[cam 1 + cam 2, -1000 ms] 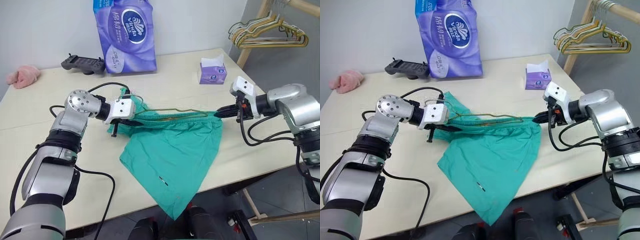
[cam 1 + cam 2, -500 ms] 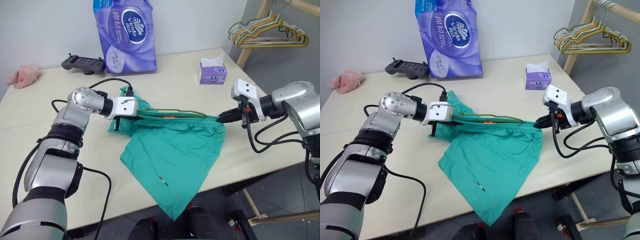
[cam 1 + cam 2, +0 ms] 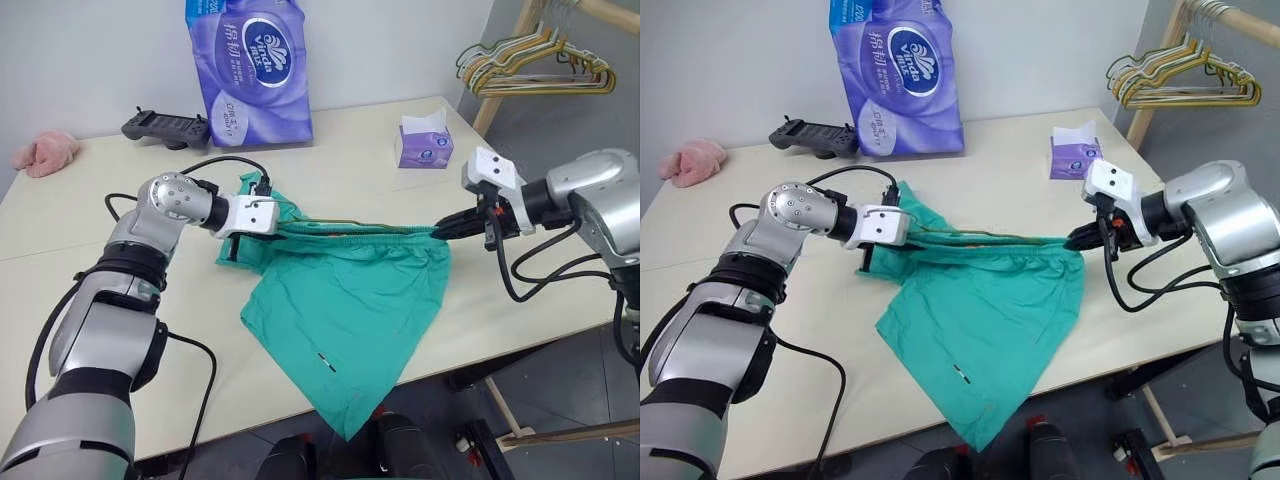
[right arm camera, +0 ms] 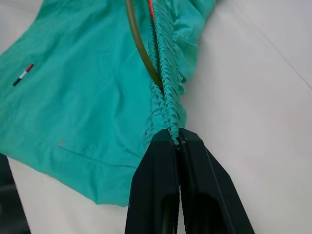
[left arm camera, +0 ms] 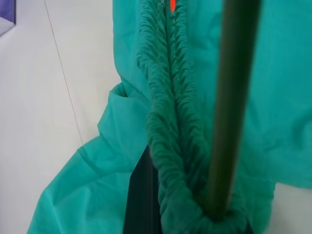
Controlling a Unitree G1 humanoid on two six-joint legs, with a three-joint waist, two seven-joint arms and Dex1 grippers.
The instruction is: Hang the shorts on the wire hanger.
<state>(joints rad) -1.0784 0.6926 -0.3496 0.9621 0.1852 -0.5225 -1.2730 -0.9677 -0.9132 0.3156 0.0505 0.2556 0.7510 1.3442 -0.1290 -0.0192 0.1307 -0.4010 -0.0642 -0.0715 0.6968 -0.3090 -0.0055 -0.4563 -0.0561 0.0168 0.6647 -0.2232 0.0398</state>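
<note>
In the head views, we see that our right gripper (image 3: 441, 231) has lifted a little over the past second, raising its end of the teal-green cloth shorts with the gathered elastic waistband (image 3: 350, 310). The waistband now runs tauter between our two hands than before. Our left gripper (image 3: 245, 235) has barely shifted, though its wrist has rolled somewhat. We judge this a good sign: the band is stretched straight along the thin olive-grey bare wire hanger (image 3: 340, 226), which lies just along the waistband's far edge, so the cloth looks ready to settle on the wire. One leg of the shorts trails over the near edge of the pale wooden table (image 3: 380, 170). Both arms reach forward with elbows out, each gripper angled downward and inward toward the other.

In the left wrist view, the gathered waistband (image 5: 168, 122) is bunched at our left fingers, which are pressed together on it, and the wire (image 5: 229, 97) rises out of the same bunch. Whether the wire itself is pinched we cannot tell.

In the right wrist view, our right gripper's black fingers (image 4: 156, 195) are pressed together, pinching the very corner of the waistband, with the hanger wire (image 4: 139, 44) curving just beside the gathers.
</note>
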